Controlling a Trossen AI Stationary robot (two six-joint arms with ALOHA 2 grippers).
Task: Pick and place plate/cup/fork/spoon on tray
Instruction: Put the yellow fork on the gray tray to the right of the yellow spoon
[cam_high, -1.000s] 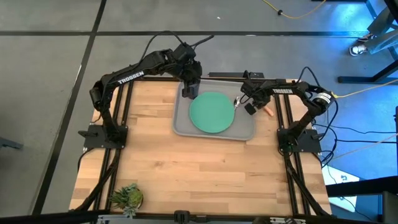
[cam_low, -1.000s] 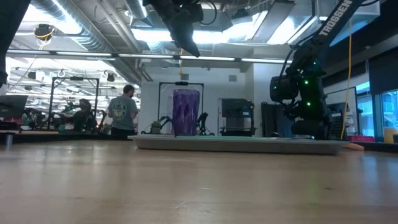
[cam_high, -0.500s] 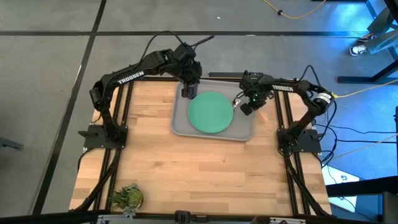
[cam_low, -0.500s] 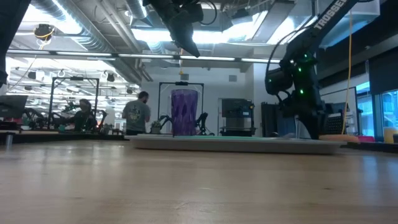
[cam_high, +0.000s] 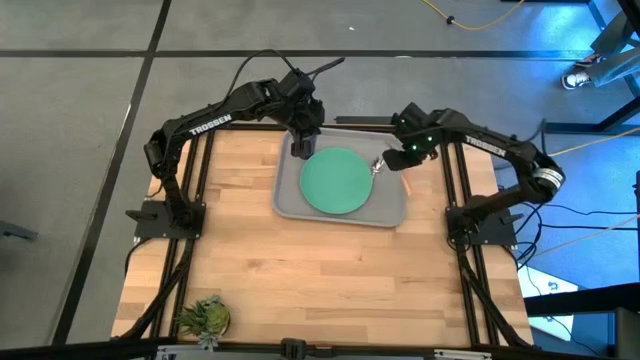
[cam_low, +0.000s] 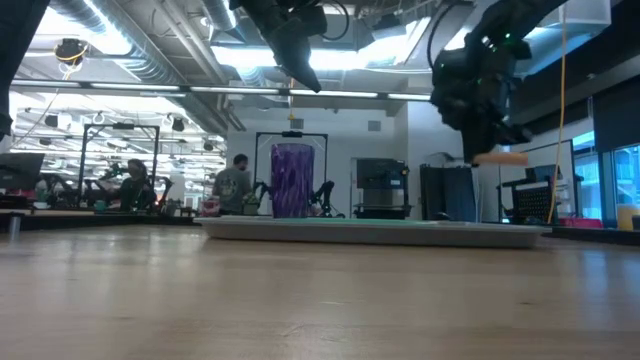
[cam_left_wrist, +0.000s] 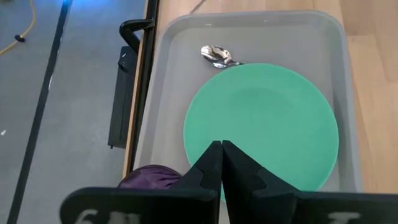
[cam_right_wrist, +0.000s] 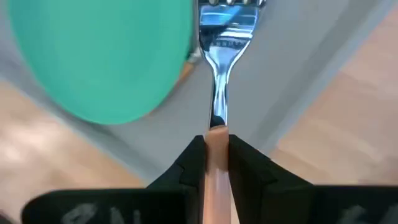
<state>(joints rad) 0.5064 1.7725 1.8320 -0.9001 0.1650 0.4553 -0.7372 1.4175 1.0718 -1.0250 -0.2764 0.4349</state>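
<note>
The grey tray (cam_high: 288, 203) lies at the table's far side. The mint-green plate (cam_high: 338, 181) lies flat in it, and the purple cup (cam_low: 292, 180) stands upright in its far left corner. The spoon's silver bowl (cam_left_wrist: 214, 55) rests on the tray floor at the plate's far right edge, and its handle runs under the plate's rim. My left gripper (cam_low: 303, 75) is shut and hangs above the cup without touching it. My right gripper (cam_high: 405, 157) is above the tray's right rim, shut on the fork (cam_right_wrist: 219, 74). My right gripper pinches the fork's salmon-orange handle (cam_right_wrist: 216, 142) between its two fingers, close to where the handle meets the metal neck. The fingers come from above. The fork is lifted clear and about level, its tines (cam_right_wrist: 230, 18) over the tray and its handle end (cam_low: 503, 158) sticking out behind the fingers.
A small green plant (cam_high: 205, 318) lies at the table's near left corner. The near part of the wooden table (cam_high: 320, 280) holds nothing else. In the low view people (cam_low: 237, 185) stand in the room beyond the table.
My right gripper has gone up and toward the table's far edge and left, taking the fork from the table beside the tray's right rim; the fork is now lifted clear over that rim. My left gripper has kept still.
</note>
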